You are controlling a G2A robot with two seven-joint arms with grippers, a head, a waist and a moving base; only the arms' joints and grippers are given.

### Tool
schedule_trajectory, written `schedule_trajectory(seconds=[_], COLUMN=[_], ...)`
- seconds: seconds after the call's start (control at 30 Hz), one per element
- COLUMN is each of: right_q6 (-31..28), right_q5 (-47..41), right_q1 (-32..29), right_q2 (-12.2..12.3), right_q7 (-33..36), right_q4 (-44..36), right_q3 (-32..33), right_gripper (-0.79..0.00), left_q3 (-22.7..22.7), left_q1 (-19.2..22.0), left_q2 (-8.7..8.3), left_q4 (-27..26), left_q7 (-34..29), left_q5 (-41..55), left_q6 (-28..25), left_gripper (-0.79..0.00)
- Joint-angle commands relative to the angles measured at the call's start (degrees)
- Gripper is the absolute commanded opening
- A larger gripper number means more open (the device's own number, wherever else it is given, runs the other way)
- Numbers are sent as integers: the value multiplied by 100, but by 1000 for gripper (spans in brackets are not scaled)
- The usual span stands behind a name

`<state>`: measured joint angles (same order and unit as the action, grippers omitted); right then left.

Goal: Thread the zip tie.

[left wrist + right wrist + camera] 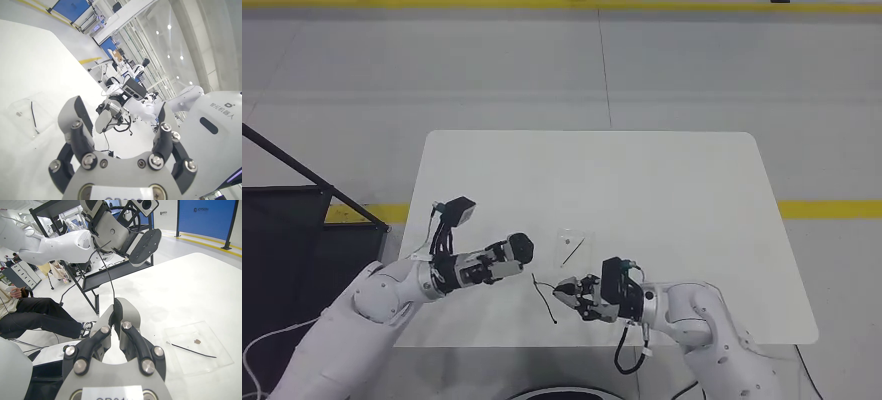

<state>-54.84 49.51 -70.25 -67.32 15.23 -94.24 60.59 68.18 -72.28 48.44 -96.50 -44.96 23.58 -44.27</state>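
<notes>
The right gripper (115, 306) is clamped shut on one zip tie (113, 289), which projects past its fingertips. The left gripper (121, 106) is spread wide and holds nothing. Both are just beside the clear sheet (208, 336). Zip ties: three, one threaded through the head of the held one, the third zip tie (192, 351) lying flat on that sheet.

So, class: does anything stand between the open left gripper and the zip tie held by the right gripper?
Nothing visible does. Open air separates the left gripper from the zip tie pinched in the right gripper; the spare tie lies on the table, aside.

Robotics lab: other robots (139, 69), blue partitions (206, 217), yellow floor lines (832, 208)
</notes>
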Motion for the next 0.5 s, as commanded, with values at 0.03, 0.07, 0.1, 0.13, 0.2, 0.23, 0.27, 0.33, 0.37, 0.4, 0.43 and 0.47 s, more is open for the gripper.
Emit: schedule_trajectory(seconds=[0.03,0.07,0.1,0.13,0.2,0.23,0.27,0.33,0.37,0.4,0.43,0.47], right_q6=[2,5,16,28,48,55,61,86,92,96,93,98], right_q5=[-286,-351,-411,-459,-539,-581,-610,-664,-683,-694,-718,-736], right_q1=[106,126,144,159,184,193,203,213,219,224,229,233], right_q2=[5,8,11,14,21,24,28,34,38,42,45,49], right_q7=[139,174,205,234,285,304,328,364,380,406,419,435], right_q4=[107,131,151,168,190,201,203,209,207,207,205,209], right_q3=[-44,-53,-58,-64,-75,-81,-86,-96,-100,-106,-112,-117], right_gripper=[-785,-785,-785,-785,-785,-785,-785,-785,-785,-785,-785,-785], left_q3=[-75,-95,-113,-133,-161,-175,-179,-195,-204,-200,-196,-196], left_q1=[78,94,107,115,136,142,152,159,161,169,175,178], left_q2=[30,39,47,54,68,74,79,89,94,96,99,102], left_q4=[92,117,141,158,184,198,212,226,232,246,257,262], left_q7=[-63,-79,-94,-111,-164,-198,-225,-279,-322,-360,-394,-426], left_q5=[27,26,27,46,71,100,122,191,243,280,310,345], left_q6=[8,14,27,48,45,39,29,10,-3,-4,-7,3], left_gripper=[-440,-446,-449,-449,-449,-456,-459,-465,-468,-471,-474,-477])
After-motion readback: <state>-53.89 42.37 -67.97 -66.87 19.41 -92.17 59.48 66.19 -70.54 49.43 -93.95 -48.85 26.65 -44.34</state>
